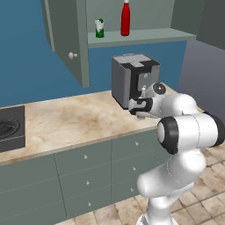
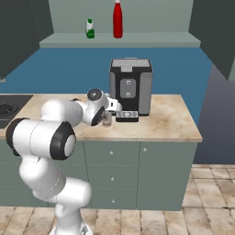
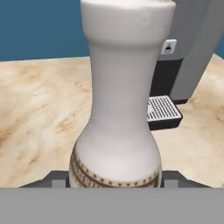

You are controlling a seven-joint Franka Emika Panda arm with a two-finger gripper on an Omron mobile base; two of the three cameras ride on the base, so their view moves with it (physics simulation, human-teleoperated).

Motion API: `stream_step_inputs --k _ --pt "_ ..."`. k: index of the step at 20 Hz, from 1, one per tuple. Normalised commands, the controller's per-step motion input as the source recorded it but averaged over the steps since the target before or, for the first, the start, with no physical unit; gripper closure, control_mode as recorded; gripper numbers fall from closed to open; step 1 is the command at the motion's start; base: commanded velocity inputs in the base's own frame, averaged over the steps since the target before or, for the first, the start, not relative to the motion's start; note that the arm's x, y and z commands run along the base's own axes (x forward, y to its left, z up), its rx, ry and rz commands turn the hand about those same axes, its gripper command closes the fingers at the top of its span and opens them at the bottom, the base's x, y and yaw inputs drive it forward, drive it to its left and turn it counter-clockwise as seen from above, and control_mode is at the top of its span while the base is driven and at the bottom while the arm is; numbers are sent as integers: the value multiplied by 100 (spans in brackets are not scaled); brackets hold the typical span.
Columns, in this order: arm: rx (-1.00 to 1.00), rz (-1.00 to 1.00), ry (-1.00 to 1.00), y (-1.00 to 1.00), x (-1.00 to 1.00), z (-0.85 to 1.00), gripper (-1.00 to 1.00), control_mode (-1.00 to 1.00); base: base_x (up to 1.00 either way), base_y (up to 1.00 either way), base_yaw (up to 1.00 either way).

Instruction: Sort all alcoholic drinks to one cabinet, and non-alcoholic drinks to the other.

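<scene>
Closest to the hand camera stands the pale bottle (image 3: 117, 109), upright on the counter (image 3: 39, 109), its narrow neck and light cap rising to the top of the hand view and a brown patterned band ringing its lower body. We see the two dark fingertips (image 3: 56, 180) of the gripper (image 3: 114, 181) set one on each side of the bottle's base, partly closed around it; we cannot tell whether the pads actually press on the bottle or stand just clear of it. In the right base view the gripper (image 2: 109, 117) sits low over the marble counter (image 2: 170, 121), just in front of the coffee machine (image 2: 131, 87), and the bottle (image 2: 107, 119) shows there as a small pale shape at the fingers. Beside the bottle we note the machine's dark drip tray (image 3: 162, 111). Behind these, the blue wall (image 1: 26, 57) runs along the back of the counter. Farthest and highest, the wall cabinet (image 1: 140, 36) stands with its door (image 1: 68, 39) swung open; on its bottom shelf we see the red bottle (image 1: 125, 18) with a white cap and, to its left and apart from it, the small green-and-white carton (image 1: 99, 28), both upright.
</scene>
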Motion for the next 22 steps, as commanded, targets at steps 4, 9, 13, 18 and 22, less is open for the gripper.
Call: stream_step_inputs --k 4,9,13,18,22 --pt "0 2 -3 0 -38 28 100 -100 0 0 0" --pt "0 1 -3 0 -38 30 100 -100 0 0 0" --pt "0 1 -3 0 -37 33 100 -100 0 0 0" --pt "0 0 -4 0 -36 36 100 -100 0 0 0" --pt "0 0 -4 1 -38 38 100 -100 0 0 0"
